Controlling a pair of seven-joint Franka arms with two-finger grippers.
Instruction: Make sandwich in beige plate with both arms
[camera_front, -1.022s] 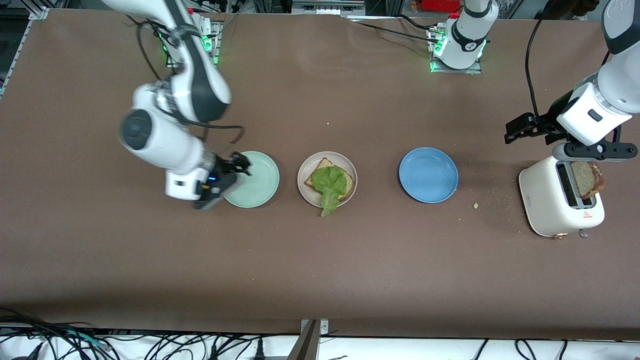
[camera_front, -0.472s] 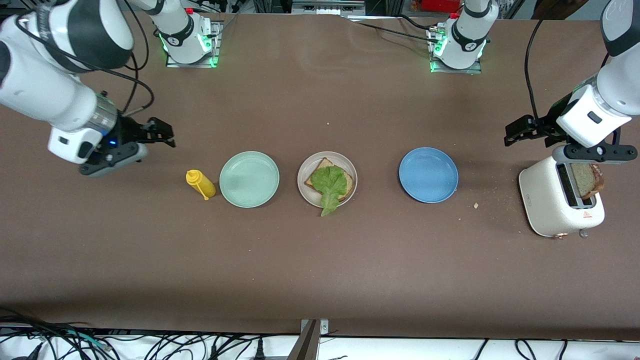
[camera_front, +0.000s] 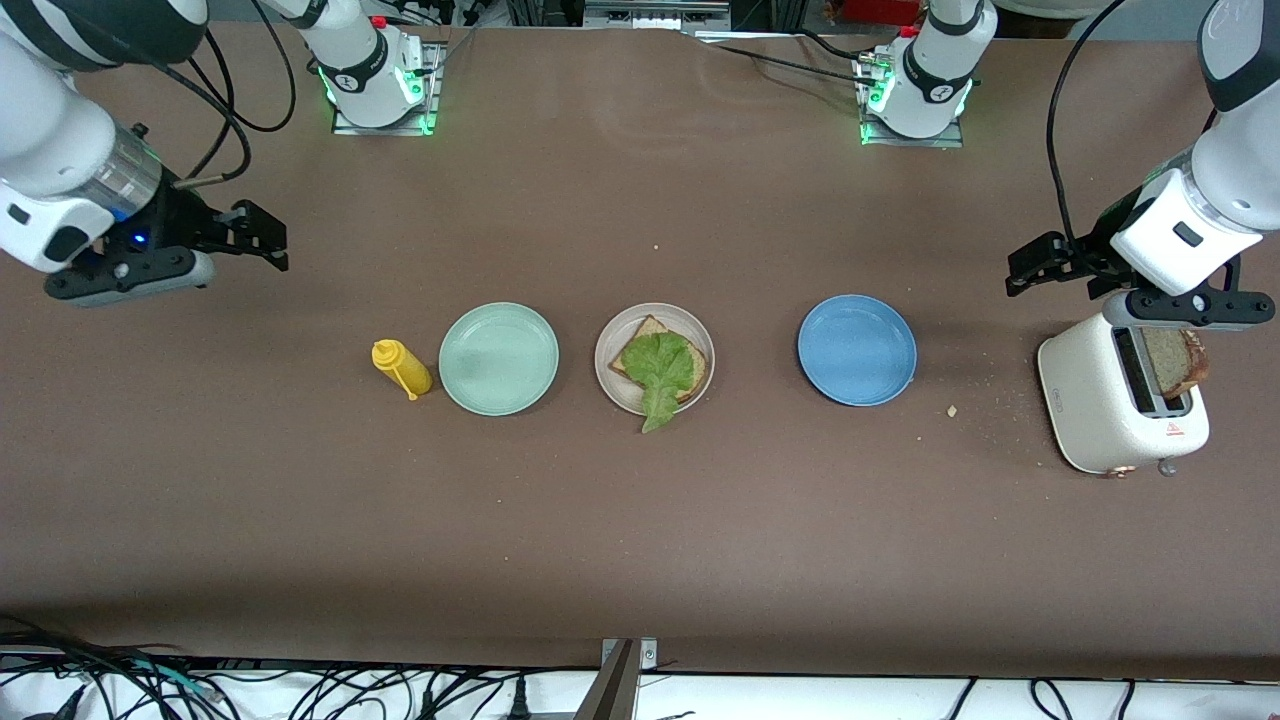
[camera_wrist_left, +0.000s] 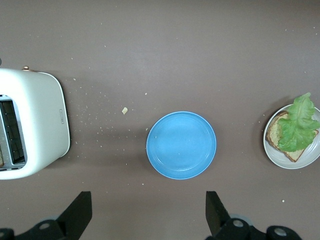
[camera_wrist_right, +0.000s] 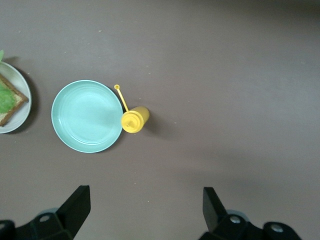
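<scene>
At the right arm's end of the brown surface (camera_front: 640, 520), the right tool (camera_front: 262, 238) hangs in the air with its fingers spread wide apart, holding nothing. Over the white toaster (camera_front: 1095, 405), the left tool (camera_front: 1040, 262) also stands fully apart and empty. A brown bread slice (camera_front: 1172, 362) sticks up from the toaster slot. The round, shallow beige plate (camera_front: 612, 385) sits mid-surface between a mint-green plate (camera_front: 498, 358) and a blue plate (camera_front: 857, 349). On it lies one square tan bread slice with dark crust, topped by a crinkled green lettuce leaf (camera_front: 660, 375) overhanging the rim. A yellow squeeze bottle (camera_front: 401, 368) stands just beside the green plate.
</scene>
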